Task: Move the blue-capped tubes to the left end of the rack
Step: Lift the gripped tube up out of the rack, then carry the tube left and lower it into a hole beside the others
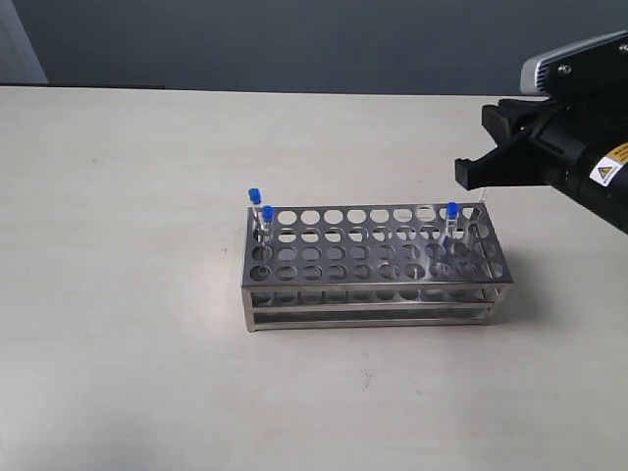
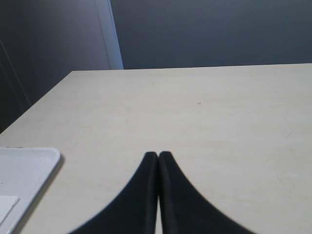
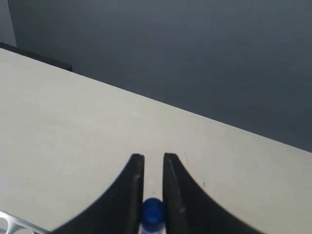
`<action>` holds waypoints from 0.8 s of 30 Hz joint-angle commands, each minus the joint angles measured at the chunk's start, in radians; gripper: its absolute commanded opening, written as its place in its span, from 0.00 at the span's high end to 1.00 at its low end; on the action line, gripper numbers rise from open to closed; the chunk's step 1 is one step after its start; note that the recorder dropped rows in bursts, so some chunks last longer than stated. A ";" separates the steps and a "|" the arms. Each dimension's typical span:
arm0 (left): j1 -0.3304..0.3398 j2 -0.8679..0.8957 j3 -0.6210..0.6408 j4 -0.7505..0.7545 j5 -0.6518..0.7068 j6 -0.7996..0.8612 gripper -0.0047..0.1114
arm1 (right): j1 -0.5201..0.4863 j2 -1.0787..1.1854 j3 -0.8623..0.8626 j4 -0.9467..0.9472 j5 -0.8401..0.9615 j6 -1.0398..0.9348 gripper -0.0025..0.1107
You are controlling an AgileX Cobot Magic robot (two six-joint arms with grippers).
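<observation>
Steel rack [image 1: 373, 265] at the middle of a pale surface [image 1: 128, 245], long side toward the viewer. Blue-capped tubes [image 1: 266, 221] stand upright in its holes: two close together at the rear left corner, a third tube [image 1: 452, 218] near the right end. The right hand [image 1: 465, 173] hovers above the rack's right end.

The right wrist view shows me only the cap of the blue-capped tube [image 3: 152, 210] between the right fingers [image 3: 131, 195]; its body runs off the bottom edge. A sliver of the rack [image 3: 12, 226] is cropped at the lower left. In the exterior view the right arm [image 1: 589, 128] runs off the right edge, and the clear bodies of the other blue-capped tubes [image 1: 451, 209] are too faint for me to trace. The left wrist view crops a white tray [image 2: 24, 170] at its lower left.
</observation>
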 commanded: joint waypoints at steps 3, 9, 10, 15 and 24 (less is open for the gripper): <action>0.002 -0.006 0.002 0.000 -0.002 -0.005 0.96 | 0.000 -0.052 -0.002 -0.005 0.021 0.009 0.99; 0.002 -0.006 0.002 0.000 -0.002 -0.005 0.96 | 0.063 -0.086 -0.002 -0.010 0.021 0.024 0.99; 0.002 -0.006 0.002 0.000 -0.002 -0.005 0.96 | 0.072 -0.091 -0.002 -0.010 0.021 0.032 0.99; 0.002 -0.006 0.002 0.000 -0.002 -0.005 0.96 | 0.157 -0.103 -0.002 -0.089 0.001 0.175 0.99; 0.002 -0.006 0.002 0.000 -0.002 -0.005 0.96 | 0.241 -0.070 -0.004 -0.468 -0.156 0.550 0.99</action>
